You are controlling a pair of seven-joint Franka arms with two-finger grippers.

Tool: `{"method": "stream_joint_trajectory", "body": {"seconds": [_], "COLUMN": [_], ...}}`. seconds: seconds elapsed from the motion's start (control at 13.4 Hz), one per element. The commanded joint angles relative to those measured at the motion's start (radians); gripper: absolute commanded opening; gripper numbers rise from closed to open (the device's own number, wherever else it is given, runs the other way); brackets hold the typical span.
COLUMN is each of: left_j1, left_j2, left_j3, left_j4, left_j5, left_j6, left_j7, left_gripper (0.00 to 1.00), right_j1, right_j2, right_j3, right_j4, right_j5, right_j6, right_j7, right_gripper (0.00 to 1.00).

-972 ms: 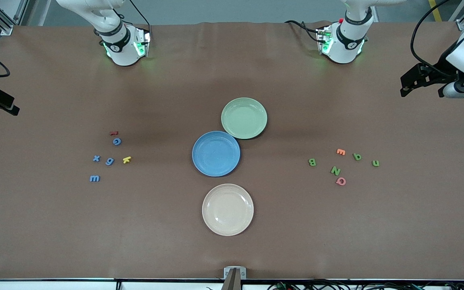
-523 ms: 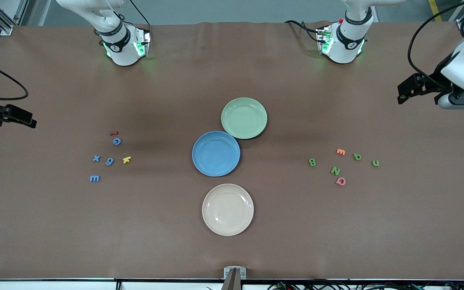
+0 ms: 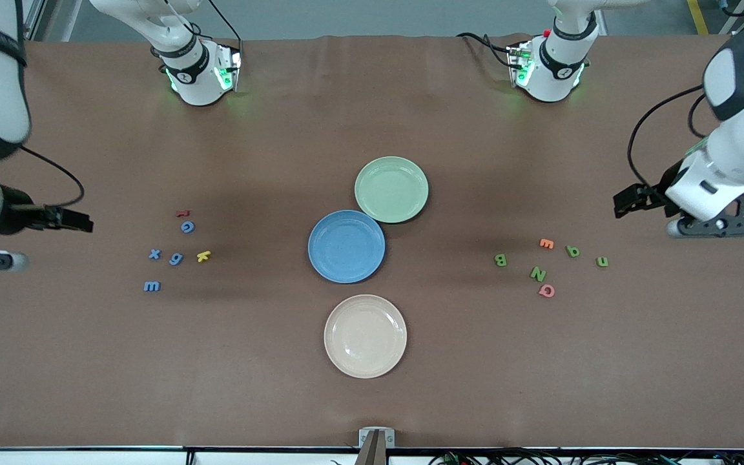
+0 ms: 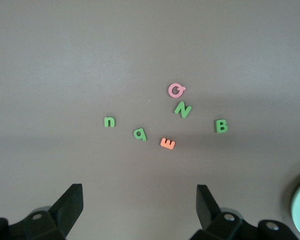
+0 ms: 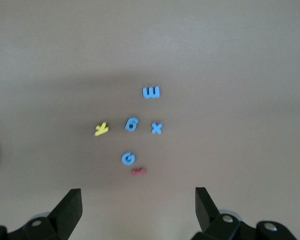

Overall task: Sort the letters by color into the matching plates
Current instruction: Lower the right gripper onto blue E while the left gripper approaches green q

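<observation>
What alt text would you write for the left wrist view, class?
The open left gripper hangs over bare brown table, short of a loose cluster of letters: green n, q, N and B, plus an orange E and pink Q.

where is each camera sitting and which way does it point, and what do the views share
Front view: high across the table, facing both arm bases; shows the blue plate, green plate, cream plate and both arms.
Left wrist view: on the left arm, looking down at the green letters; the open left gripper shows, jaws apart.
Right wrist view: on the right arm, looking down at the blue letters; the open right gripper shows.
Shared: each wrist view's letters also appear in the front view.
</observation>
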Motion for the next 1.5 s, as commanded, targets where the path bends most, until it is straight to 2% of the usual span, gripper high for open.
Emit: {"method": "stream_joint_trajectory", "body": {"seconds": [0.0,0.15,0.52,0.67,0.97,1.42], "left_j1": [0.005,0.005,0.005,0.005,0.005,0.006], "left_j2": [0.008,0.035,0.114,0.143,0.189,0.240], "left_j3": [-0.003,-0.003,-0.003,-0.003,-0.003,-0.003], "left_j4": [-0.102,-0.145,-0.172,-0.173,-0.182,-0.192], "left_j5": [0.018,0.047,0.048,0.048,0.048,0.048], "left_j6": [0.124,0.199,0.299,0.324,0.382,0.452], "left_j7": [0.004,0.004,0.006,0.010,0.018,0.018], "left_gripper": [1.00,1.00,1.00,1.00,0.99,0.98], "right_j1": [-0.029,-0.024,-0.029,-0.030,-0.030,-0.047], "right_j2": [-0.007,0.002,0.138,0.177,0.278,0.369], "right_j3": [0.005,0.006,0.006,0.006,0.006,0.008], "right_j4": [-0.171,-0.277,-0.286,-0.277,-0.253,-0.179], "right_j5": [-0.002,-0.002,0.012,0.068,0.076,0.125], "right_j6": [0.181,0.341,0.533,0.570,0.699,0.707], "right_j7": [-0.045,-0.045,-0.044,-0.048,-0.134,-0.214], "right_gripper": [1.00,1.00,1.00,1.00,1.00,0.99]}}
